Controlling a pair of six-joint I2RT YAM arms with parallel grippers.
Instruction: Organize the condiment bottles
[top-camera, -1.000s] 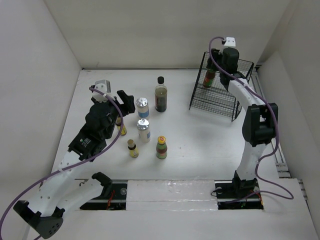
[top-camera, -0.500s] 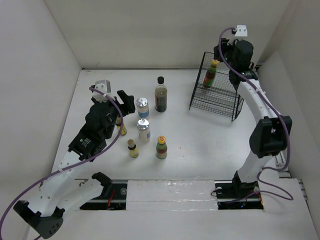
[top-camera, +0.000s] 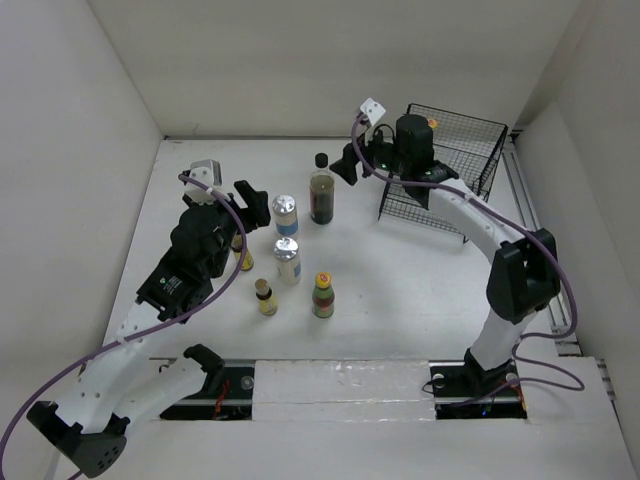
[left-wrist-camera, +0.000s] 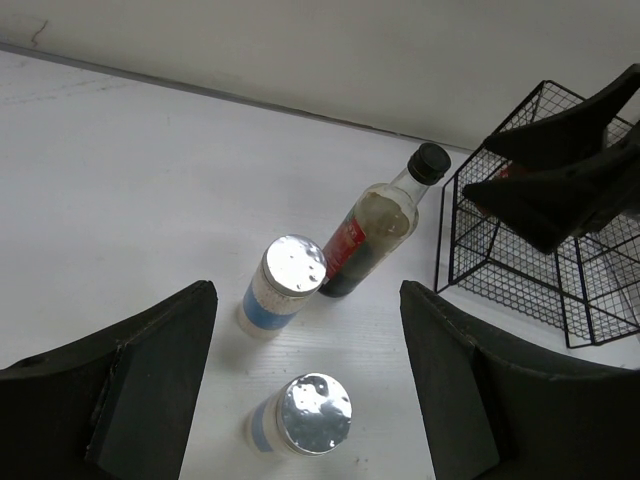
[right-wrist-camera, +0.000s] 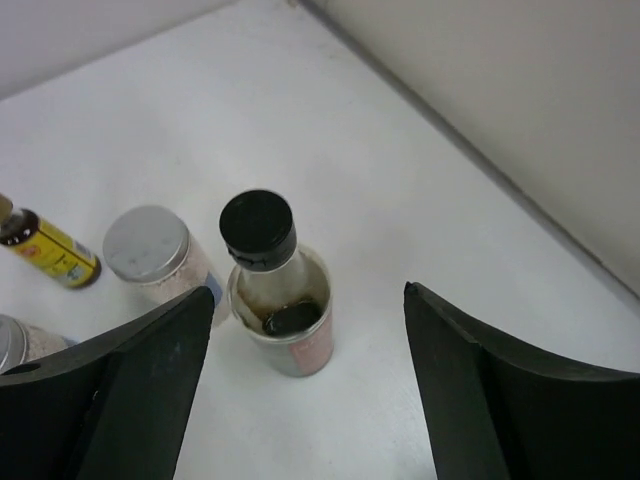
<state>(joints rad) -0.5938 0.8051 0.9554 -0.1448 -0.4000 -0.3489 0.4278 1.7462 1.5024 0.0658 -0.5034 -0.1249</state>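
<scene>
Bottle with black cap seems glass, stiff and slippery; better take it at the wide body. Right gripper hangs wide over it, left gripper by the two silver-capped bottles.

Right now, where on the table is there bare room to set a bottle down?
Widest bare patch: the table on the near side of the wire basket, right of the brown yellow-capped bottle. Crowded: around the two silver-capped bottles, beside the left gripper.
</scene>
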